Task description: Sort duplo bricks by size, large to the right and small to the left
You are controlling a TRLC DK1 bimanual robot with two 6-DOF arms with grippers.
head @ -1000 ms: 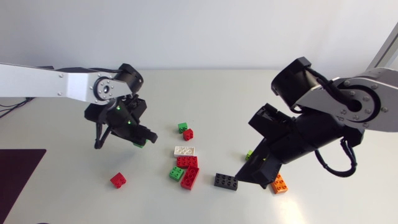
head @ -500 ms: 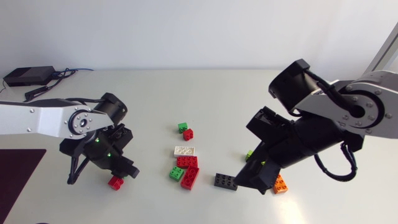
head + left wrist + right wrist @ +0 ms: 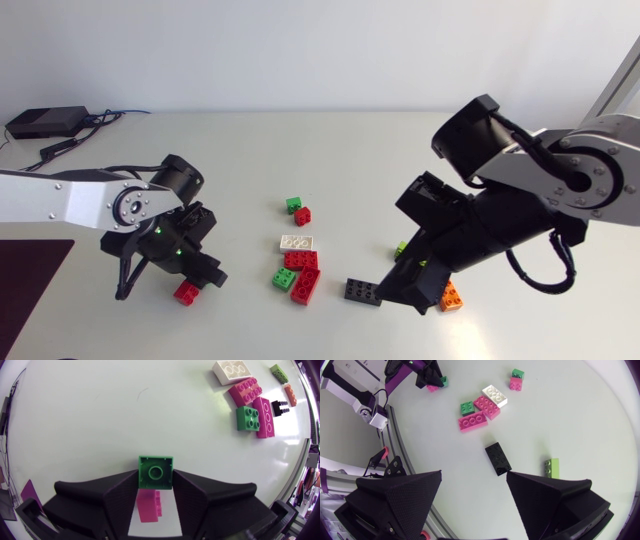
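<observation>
Left gripper (image 3: 155, 480) clamped on small green brick (image 3: 155, 472), right beside small red brick (image 3: 149, 506), table's left side. Right gripper (image 3: 474, 474) wide open, empty, above black brick (image 3: 498, 458). Released here, green likely lands on the table beside red.

- The left arm (image 3: 70, 200) swings away from the middle of the table, back toward its own side and nearer the front edge.
- The left gripper (image 3: 156, 491), clamped on the green brick (image 3: 156, 472), moves with it. A second ago it hung well apart from the red brick (image 3: 149, 506); now it is close by it, the green brick just beside the red one.
- Over the last half second it only edges slightly toward the middle.
- The right arm (image 3: 560, 175) sinks a touch, its fingers ending slightly lower beside the black brick (image 3: 363, 291).
</observation>
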